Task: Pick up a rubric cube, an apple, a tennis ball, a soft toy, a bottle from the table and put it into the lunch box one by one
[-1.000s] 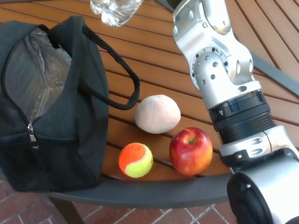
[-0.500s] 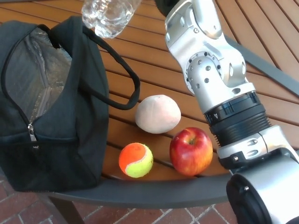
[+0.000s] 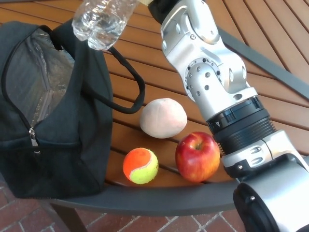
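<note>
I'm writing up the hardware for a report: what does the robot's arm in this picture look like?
Only the right arm shows. Its upper segments are glossy silver metal housings with rounded joints, dotted with small screw holes. Below them sits a black ribbed collar carrying small white lettering, then another silver ring and a large silver-grey casing with a black round end cap at the bottom edge. No cables are visible. The hands are out of frame.

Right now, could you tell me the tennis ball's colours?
Orange and yellow-green tennis ball, head view.
</note>
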